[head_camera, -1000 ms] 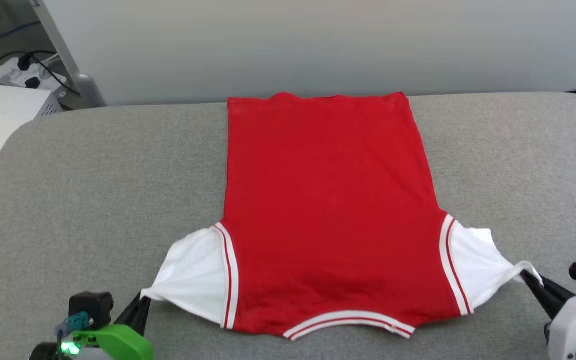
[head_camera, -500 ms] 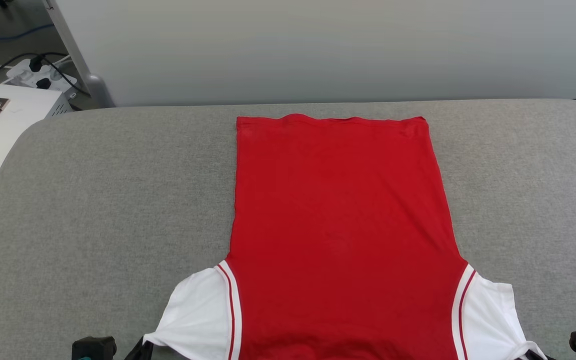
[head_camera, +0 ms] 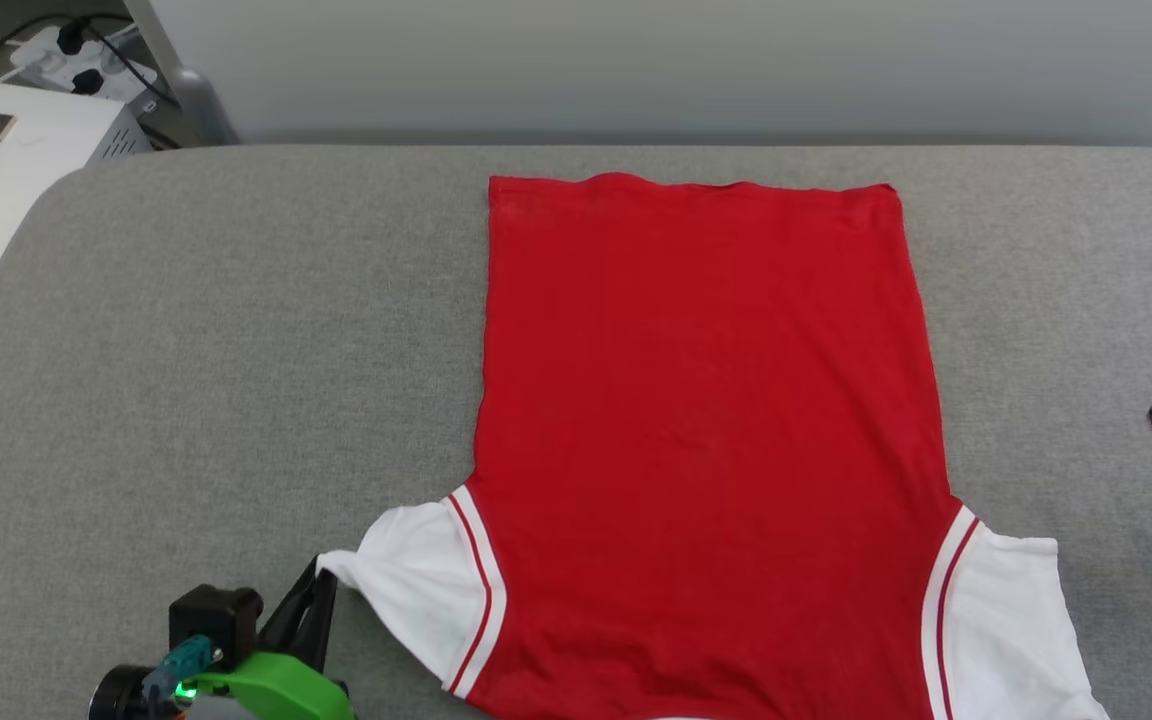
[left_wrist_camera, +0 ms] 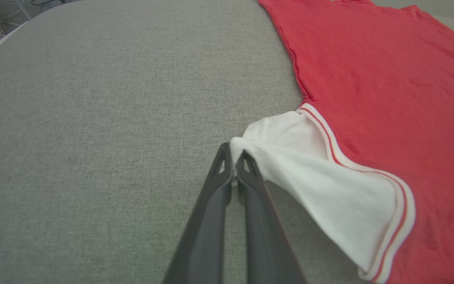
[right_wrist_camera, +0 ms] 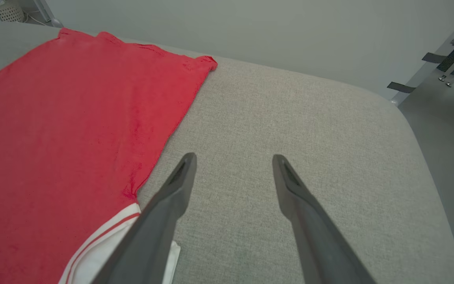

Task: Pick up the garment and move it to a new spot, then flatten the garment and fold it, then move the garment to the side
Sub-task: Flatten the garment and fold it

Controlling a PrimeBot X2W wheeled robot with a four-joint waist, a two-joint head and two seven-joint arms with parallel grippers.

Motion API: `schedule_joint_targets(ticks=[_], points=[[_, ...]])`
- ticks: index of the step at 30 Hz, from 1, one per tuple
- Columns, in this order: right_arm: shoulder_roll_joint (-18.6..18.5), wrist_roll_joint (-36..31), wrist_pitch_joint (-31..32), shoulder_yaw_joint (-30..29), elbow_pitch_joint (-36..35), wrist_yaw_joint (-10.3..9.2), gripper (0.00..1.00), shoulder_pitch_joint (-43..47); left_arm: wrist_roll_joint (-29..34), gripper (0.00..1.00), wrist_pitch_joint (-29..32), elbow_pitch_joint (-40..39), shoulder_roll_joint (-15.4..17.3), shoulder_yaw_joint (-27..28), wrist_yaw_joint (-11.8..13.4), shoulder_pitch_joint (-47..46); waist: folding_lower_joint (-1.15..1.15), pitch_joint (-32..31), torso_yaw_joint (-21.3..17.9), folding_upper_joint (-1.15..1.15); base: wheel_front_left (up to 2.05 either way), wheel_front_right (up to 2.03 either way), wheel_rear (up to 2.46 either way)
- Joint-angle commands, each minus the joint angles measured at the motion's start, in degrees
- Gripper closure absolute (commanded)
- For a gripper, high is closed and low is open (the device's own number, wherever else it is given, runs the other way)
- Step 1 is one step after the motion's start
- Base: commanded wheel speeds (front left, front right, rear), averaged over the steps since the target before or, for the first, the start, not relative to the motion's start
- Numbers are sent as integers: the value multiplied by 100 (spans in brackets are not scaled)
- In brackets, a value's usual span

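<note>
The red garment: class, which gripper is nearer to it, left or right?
Left. The left gripper pinches the garment by its white sleeve; the right gripper stands open over the grey surface beside it.

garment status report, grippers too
Left gripper shut on white sleeve tip. Right gripper open, clear of cloth. Garment spread flat on grey table; no obstacle seen.

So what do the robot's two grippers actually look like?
The left gripper has long, dark grey jaws that taper to slotted tips; behind them sit a black boxy block, a bright green curved cover and a teal connector beside a small green light. The right gripper has the same dark tapered jaws.
</note>
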Motion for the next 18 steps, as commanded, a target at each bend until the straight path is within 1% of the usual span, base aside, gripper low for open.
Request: schedule_joint_targets(ticks=[1, 3, 5, 8, 10, 12, 14, 15, 17, 18], points=[[-77, -54, 109, -156, -157, -9, 0, -302, 141, 100, -32, -78, -51, 35, 18, -187, 1, 333, 214, 0, 0, 0, 0], [-123, -28, 331, -369, -359, -9, 0, -739, 308, 100, -32, -210, -101, 62, 46, -342, 1, 561, 333, 0, 0, 0, 0], [-255, -65, 624, -450, -522, -9, 0, -1229, 436, 100, -32, -327, -164, 48, 56, -494, 1, 805, 461, 0, 0, 0, 0], [-465, -128, 1219, -326, -657, -9, 0, -2132, 623, 100, -32, -505, -270, 23, 79, -722, 1, 1193, 647, 0, 0, 0, 0], [-525, -134, 1699, -152, -599, -9, 0, -2784, 722, 100, -32, -627, -343, 38, 87, -836, 1, 1439, 751, 0, 0, 0, 0], [-504, -84, 2339, 89, -372, -9, 0, -3417, 844, 100, -32, -714, -396, 52, 105, -915, 1, 1637, 848, 0, 0, 0, 0], [-420, 100, 3159, 319, -68, -9, 0, -4012, 952, 100, -32, -799, -449, 62, 113, -982, 1, 1834, 942, 0, 0, 0, 0], [-350, 206, 3682, 386, 177, -9, 0, -4310, 1004, 100, -32, -849, -480, 70, 117, -1014, 1, 1938, 993, 0, 0, 0, 0], [-206, 285, 4509, 427, 605, -9, 0, -4837, 1096, 100, -32, -944, -543, 87, 137, -1073, 1, 2119, 1092, 0, 0, 0, 0], [-133, 275, 4777, 425, 774, -9, 0, -5037, 1137, 100, -32, -985, -573, 90, 142, -1100, 1, 2183, 1132, 0, 0, 0, 0]])
